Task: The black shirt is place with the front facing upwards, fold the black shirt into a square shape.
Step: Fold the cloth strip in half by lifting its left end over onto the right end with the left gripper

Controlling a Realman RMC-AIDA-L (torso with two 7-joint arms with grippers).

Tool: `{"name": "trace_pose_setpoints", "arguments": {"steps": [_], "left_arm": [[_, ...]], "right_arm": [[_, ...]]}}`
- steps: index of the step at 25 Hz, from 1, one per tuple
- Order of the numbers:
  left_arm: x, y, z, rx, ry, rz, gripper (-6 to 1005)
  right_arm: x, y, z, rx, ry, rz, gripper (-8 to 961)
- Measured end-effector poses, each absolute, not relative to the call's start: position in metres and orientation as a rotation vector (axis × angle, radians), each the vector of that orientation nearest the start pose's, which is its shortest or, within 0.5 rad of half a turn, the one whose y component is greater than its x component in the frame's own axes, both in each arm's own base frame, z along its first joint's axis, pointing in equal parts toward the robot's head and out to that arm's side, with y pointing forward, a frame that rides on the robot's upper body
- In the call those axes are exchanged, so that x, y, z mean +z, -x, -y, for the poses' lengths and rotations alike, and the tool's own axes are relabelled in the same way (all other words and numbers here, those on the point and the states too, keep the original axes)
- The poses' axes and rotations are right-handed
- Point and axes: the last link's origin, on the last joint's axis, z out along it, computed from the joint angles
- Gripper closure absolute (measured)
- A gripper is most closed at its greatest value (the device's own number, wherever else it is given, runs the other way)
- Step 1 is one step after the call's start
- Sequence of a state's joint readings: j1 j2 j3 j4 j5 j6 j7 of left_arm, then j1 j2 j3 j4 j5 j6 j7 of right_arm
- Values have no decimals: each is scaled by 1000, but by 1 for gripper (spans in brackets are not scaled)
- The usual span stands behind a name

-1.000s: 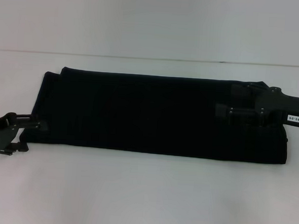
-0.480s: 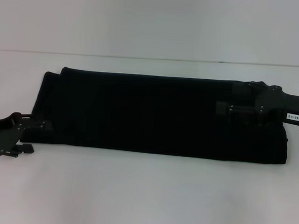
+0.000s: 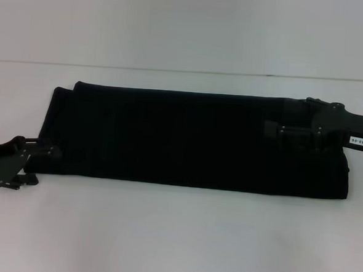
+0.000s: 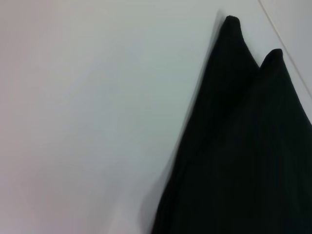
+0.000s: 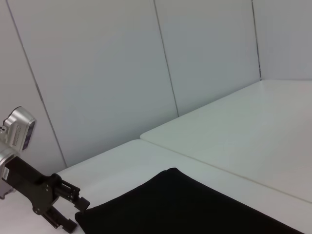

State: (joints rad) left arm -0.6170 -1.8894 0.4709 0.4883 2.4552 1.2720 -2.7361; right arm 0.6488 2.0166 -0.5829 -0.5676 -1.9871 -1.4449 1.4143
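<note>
Left gripper (image 3: 38, 161): low at the shirt's left end, by the near corner; fingers parted one above the other, upper one just over the cloth edge, lower one down on the tabletop, nothing visibly pinched.
Right gripper (image 3: 269, 130): over the shirt's right end, reaching inward above the cloth; dark on dark, but open.
Black shirt (image 3: 187, 139): flat on the white tabletop (image 3: 175, 240), already a long narrow band running left to right; layered edges showing at the left end, two corners offset there.
Lettering: not visible, likely turned inside.
Done: lengthwise folds, judging by the band shape.
Left: crosswise folding, end over end, to shorten the band into a square.
Progress: roughly past halfway, by estimate.
</note>
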Motion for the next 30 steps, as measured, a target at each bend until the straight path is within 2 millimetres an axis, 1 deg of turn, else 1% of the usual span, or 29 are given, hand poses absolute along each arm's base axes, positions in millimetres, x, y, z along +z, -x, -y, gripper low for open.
{"name": "trace_pose_setpoints", "arguments": {"steps": [23,30], "left_arm": [[63,358,-370,561,-2045,-2877,115],[63,355,-373,559,-2067,-2865,118]], "right_arm": [[26,-251,-377,756,2563,-656,11],[27,-251,-377,764,2555,-658,11]]}}
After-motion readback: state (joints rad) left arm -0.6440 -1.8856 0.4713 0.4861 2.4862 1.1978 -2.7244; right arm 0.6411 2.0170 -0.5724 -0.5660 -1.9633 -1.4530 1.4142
